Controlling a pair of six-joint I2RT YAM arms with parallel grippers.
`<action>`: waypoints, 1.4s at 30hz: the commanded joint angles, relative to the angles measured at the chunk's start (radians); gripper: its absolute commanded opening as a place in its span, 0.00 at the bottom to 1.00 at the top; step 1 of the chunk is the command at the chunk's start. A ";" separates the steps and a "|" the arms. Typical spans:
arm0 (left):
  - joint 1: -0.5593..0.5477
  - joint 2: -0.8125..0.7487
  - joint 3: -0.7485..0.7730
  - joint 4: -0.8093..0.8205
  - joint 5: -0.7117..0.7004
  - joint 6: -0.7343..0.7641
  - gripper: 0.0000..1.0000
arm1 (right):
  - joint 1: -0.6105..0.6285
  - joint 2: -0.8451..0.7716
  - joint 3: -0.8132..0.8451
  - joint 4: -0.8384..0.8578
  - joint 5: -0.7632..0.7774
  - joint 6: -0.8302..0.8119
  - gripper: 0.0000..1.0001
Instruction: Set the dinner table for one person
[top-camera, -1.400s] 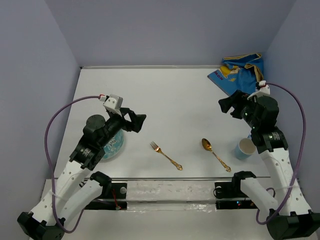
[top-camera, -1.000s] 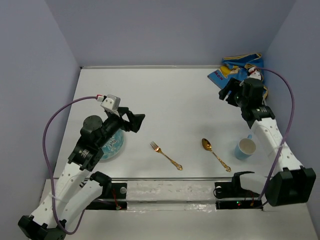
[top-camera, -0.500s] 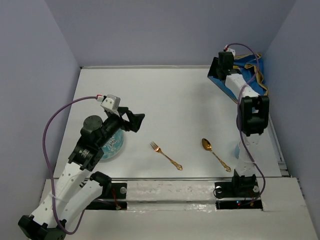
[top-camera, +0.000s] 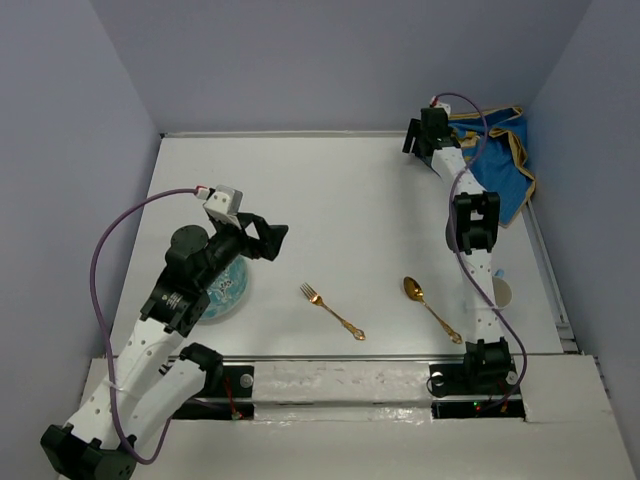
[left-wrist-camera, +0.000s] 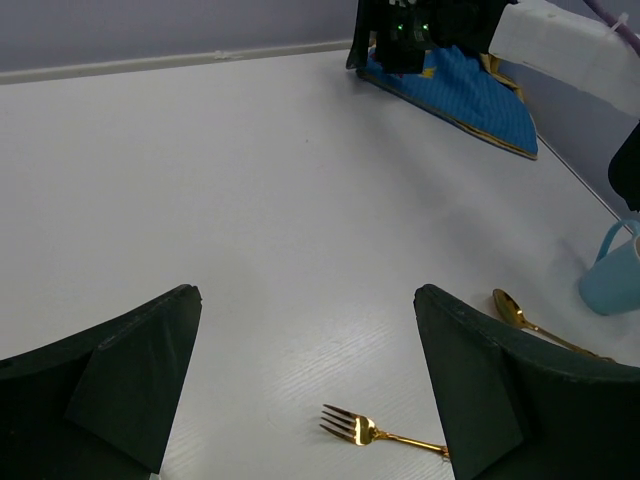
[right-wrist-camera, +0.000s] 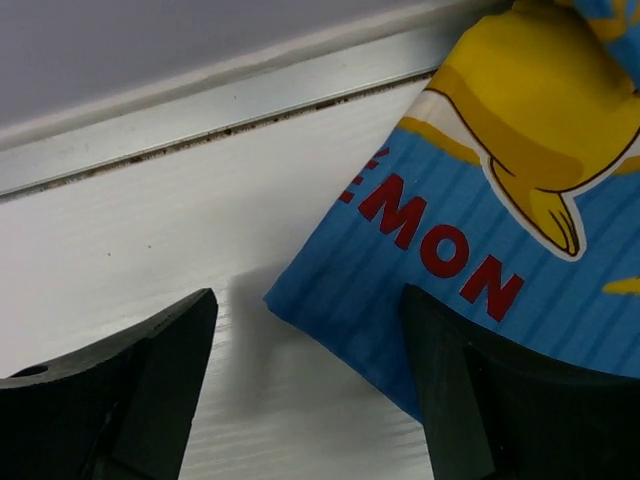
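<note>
dinner table (top-camera: 340, 200): 1, beneath left gripper (top-camera: 272, 241) and right gripper (right-wrist-camera: 310, 340) | left jaws wide apart, empty | right jaws apart, corner of 1 blue cloth (right-wrist-camera: 480, 200) between them, unclamped | ahead of left gripper: 1 fork (top-camera: 331, 310), 1 spoon (top-camera: 430, 308), 1 cup (left-wrist-camera: 612, 275)

You're looking at a plain white matte tabletop (top-camera: 330, 190) with most stuff sitting toward the front. The ornate gold metal fork (top-camera: 332, 311) is lying left of the gold metal spoon (top-camera: 431, 307), well apart. The pale blue mug (top-camera: 503, 293) is standing right of the spoon, partly behind your right arm. The round blue-and-white dish (top-camera: 230, 288) is sitting far left, under your left arm. The blue cartoon-print cloth (top-camera: 510, 170) is lying in the far right corner, its near-left corner poking between your right gripper (right-wrist-camera: 308, 310) fingers.
</note>
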 joint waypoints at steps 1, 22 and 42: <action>0.010 -0.018 -0.007 0.049 0.015 0.015 0.99 | -0.006 0.001 0.026 -0.019 -0.030 0.004 0.77; 0.010 -0.116 -0.018 0.080 0.049 0.006 0.98 | 0.014 0.091 0.125 -0.068 -0.071 0.013 0.17; 0.022 -0.090 -0.013 0.083 -0.064 -0.169 0.79 | 0.365 -0.765 -0.852 0.102 -0.594 -0.196 0.00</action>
